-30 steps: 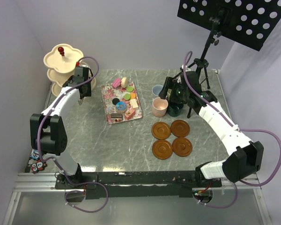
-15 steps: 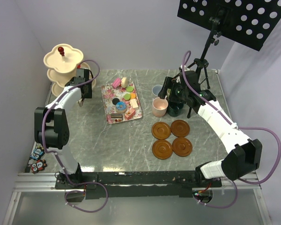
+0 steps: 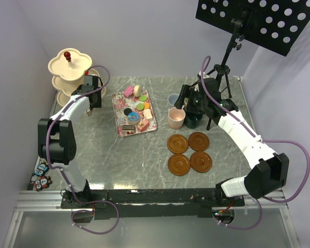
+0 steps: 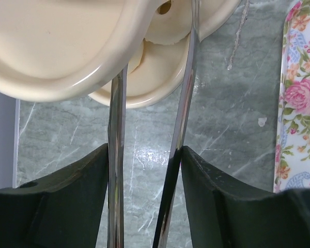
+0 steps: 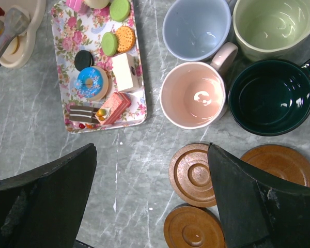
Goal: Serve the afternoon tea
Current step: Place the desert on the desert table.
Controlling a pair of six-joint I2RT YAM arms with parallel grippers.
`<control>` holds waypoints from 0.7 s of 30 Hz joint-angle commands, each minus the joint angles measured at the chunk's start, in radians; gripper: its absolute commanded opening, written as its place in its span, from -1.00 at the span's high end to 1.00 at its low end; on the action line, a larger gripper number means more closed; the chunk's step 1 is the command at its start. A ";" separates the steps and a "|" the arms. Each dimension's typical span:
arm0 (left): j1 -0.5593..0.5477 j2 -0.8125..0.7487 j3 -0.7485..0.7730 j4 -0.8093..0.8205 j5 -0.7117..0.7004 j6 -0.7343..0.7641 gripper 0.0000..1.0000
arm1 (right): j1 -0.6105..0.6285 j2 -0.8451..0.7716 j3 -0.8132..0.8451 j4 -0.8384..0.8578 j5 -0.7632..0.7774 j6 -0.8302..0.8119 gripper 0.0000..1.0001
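1. Four mugs [image 5: 192, 95] crowd the table's [image 3: 124, 155] far right: light blue, light green, pink and dark green, all upright and empty, just beyond four brown saucers [image 5: 192, 174].
2. We see a black tripod [image 3: 222, 77] close behind them.
3. Our right gripper [image 5: 152, 150] hangs above, jaws spread wide, holding nothing.
4. Our left gripper [image 4: 144, 155] clamps metal tongs [image 4: 116, 155], whose arms reach under a rim of the cream three-tier stand [image 4: 57, 41] at the far left.
5. Toy cakes [image 5: 113, 106] and macarons [image 5: 110, 43] lie on the floral tray [image 5: 67, 62] between stand and mugs.
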State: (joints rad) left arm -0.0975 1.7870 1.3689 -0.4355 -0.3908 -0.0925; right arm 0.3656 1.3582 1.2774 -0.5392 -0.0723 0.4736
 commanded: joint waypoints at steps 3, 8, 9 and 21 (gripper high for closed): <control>0.001 -0.113 -0.020 0.034 0.000 -0.012 -0.18 | -0.011 -0.007 0.030 0.022 0.000 0.000 -0.88; -0.001 -0.159 -0.050 0.026 0.009 -0.006 -0.21 | -0.011 -0.005 0.025 0.027 -0.003 0.003 -0.87; -0.001 -0.170 -0.056 0.024 0.007 -0.004 -0.22 | -0.011 -0.004 0.023 0.027 -0.004 0.003 -0.88; -0.001 -0.204 -0.079 0.008 0.020 -0.012 -0.28 | -0.011 -0.002 0.013 0.028 -0.017 0.013 -0.88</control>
State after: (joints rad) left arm -0.0978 1.6314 1.2884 -0.4377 -0.3779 -0.0940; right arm 0.3656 1.3590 1.2774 -0.5385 -0.0799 0.4786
